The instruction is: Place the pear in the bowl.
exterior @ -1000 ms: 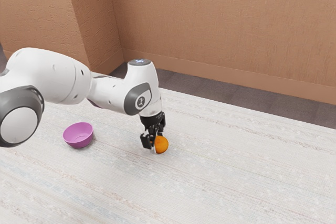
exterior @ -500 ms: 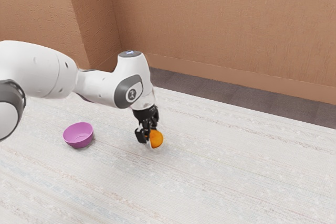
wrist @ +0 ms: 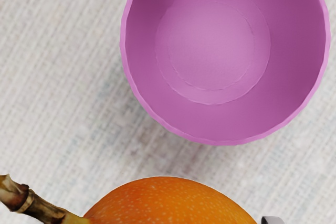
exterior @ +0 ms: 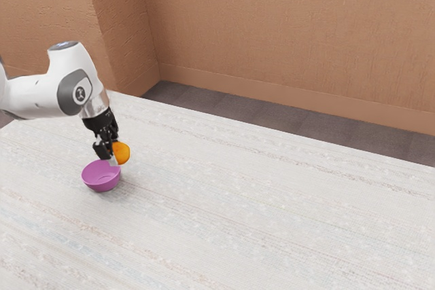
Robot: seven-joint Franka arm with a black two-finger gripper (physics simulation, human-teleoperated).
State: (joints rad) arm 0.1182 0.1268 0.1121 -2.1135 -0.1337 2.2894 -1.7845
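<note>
Closest to the hand's camera is an orange-skinned pear, lying on its side in the air, its woody stem jutting out sideways; the black gripper is closed around it, fingers pressed to its flanks, and holds it off the table. Just below and beside it, on the table, is an empty pink-purple bowl, upright, its mouth wide enough for the fruit; the pear is near the rim but not yet inside. Beyond them come the white arm, the pale, woven-looking table, a dark floor and a tan wall.

The pear should handle as fairly light and firm, with a smooth, rounded skin that could roll or slip if pinched off-centre, and that might bruise under a hard squeeze or a high drop; the best hold is across the widest part of the body, leaving the stem alone. The next move looks to be a short shift over the bowl's middle, then a low release.

The exterior view gives the pear's lift above the table and the fingers' grip; the wrist view gives the stem, the speckled skin, the ringed base inside the bowl, and a strip of table between fruit and rim.
</note>
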